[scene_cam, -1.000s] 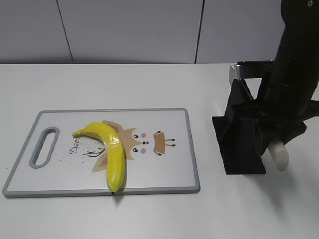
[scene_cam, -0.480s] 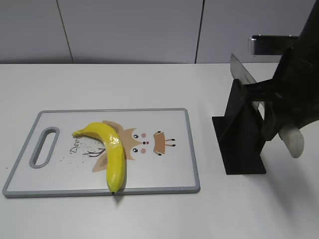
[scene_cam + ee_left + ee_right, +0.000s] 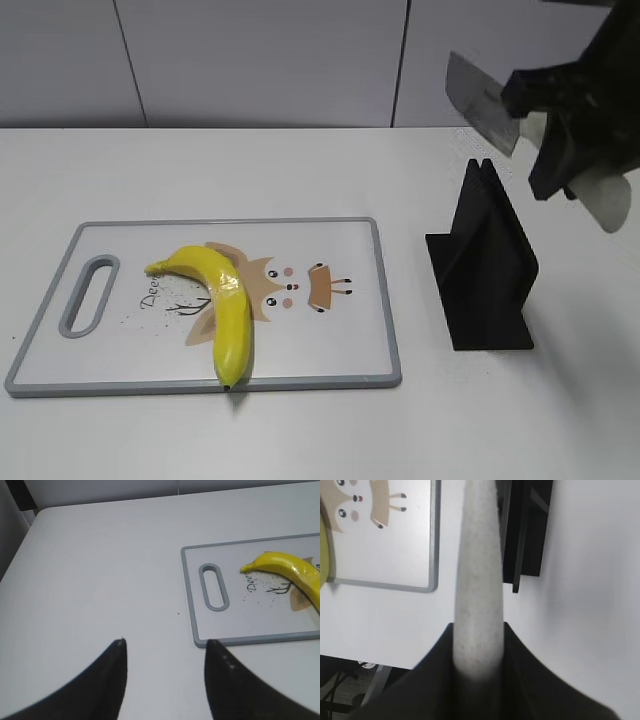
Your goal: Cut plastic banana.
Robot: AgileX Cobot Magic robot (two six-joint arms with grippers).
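Note:
The plastic banana [image 3: 224, 300] lies glossy and yellow on the white cutting board [image 3: 340, 345], dark tip toward the front edge. It also shows in the left wrist view [image 3: 290, 570] and as a yellow sliver in the right wrist view [image 3: 324, 555]. My right gripper [image 3: 560, 150] is shut on a knife with a pale grey handle [image 3: 479, 580] and holds it in the air above the black knife stand [image 3: 485, 270]; the blade [image 3: 480, 103] points up and left. My left gripper [image 3: 165, 642] is open and empty over bare table left of the board.
The black knife stand also shows in the right wrist view [image 3: 525, 535], right of the board [image 3: 395, 565]. The board has a grey rim and a handle slot [image 3: 88, 295] at its left end. A grey wall runs behind the white table.
My right gripper has lifted the knife up out of the black stand, and the blade now hangs clear above it. The banana and board have not moved.

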